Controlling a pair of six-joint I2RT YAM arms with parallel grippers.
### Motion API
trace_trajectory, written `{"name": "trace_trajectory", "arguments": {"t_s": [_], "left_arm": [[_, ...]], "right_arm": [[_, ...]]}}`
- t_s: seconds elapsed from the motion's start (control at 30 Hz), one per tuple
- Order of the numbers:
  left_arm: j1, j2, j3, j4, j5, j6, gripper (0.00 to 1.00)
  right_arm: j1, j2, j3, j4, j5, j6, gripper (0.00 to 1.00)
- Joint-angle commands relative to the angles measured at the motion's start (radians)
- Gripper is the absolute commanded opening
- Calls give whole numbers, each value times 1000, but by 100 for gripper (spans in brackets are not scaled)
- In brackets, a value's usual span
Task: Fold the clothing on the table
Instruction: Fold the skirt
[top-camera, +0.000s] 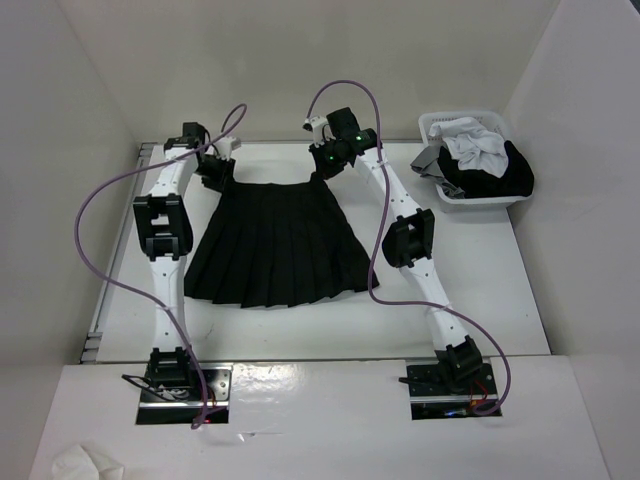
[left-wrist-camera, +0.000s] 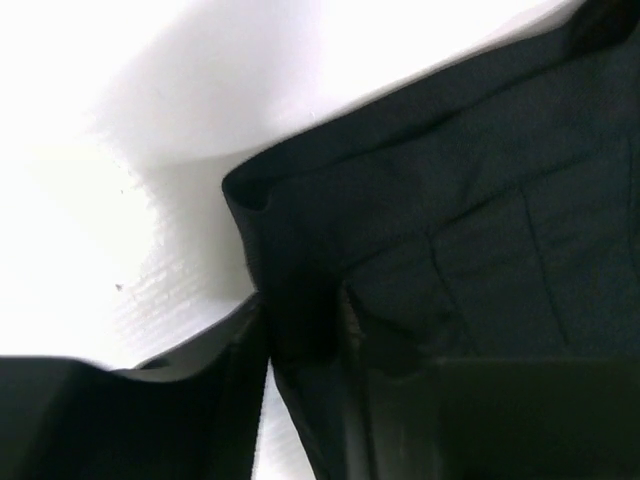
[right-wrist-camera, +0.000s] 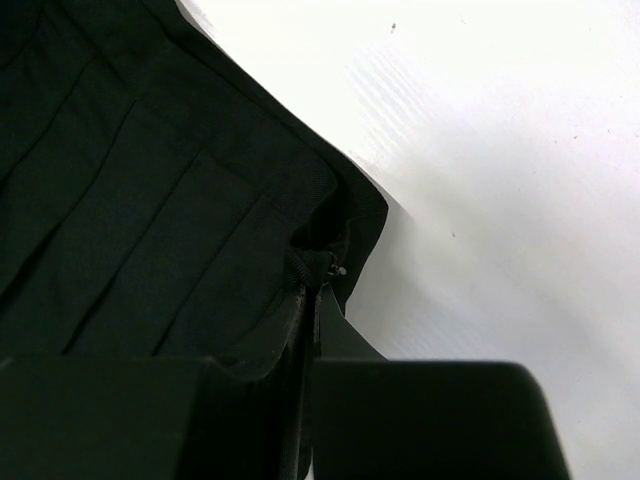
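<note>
Step in hand, by my read: straightening the skirt. Both arms are at the waistband corners and no fold is made yet. The skirt (top-camera: 275, 245) lies flat mid-desk (top-camera: 480, 290), waistband at 12 o'clock, flared hem spread toward 6.

The right end effector (top-camera: 325, 160) is at the waistband's 1 o'clock corner. Its wrist view shows fingers clenched together w/ corner fabric bunched at the tips, so prob. grasping the skirt. The left end effector (top-camera: 215, 172) is at the 11 o'clock corner. Its wrist view has the corner sitting between the fingers, but a sliver of white desk shows beside one finger, so can't tell if it's clamped or loose.

Next move, as I judge it: make sure of the left pinch, then let go of both corners with the skirt still unfolded. Soft pleats may sag or drag if one side slips.

Pose: both arms stretched toward 12 from bases at 6, elbows raised, wrists tipped down at the desk. The left arm runs along the skirt's 9 o'clock side, the right along 3. A basket (top-camera: 432, 124) of other clothes sits approx 2 o'clock, well apart.
</note>
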Motion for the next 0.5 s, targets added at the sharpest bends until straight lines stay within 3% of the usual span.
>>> {"name": "trace_trajectory", "arguments": {"t_s": [0.0, 0.03, 0.17, 0.23, 0.47], "left_arm": [[3, 91, 107, -75, 63, 15, 33], [3, 110, 144, -93, 63, 15, 23], [3, 265, 488, -284, 106, 6, 0], [3, 246, 454, -268, 82, 18, 0], [52, 158, 517, -323, 187, 61, 0]], "right_arm": [[-3, -13, 27, -13, -1, -4, 0], [-3, -13, 27, -13, -1, -4, 0], [-3, -13, 27, -22, -1, -13, 0], [-3, -13, 27, -22, 8, -13, 0], [-35, -74, 18, -12, 28, -22, 0]]}}
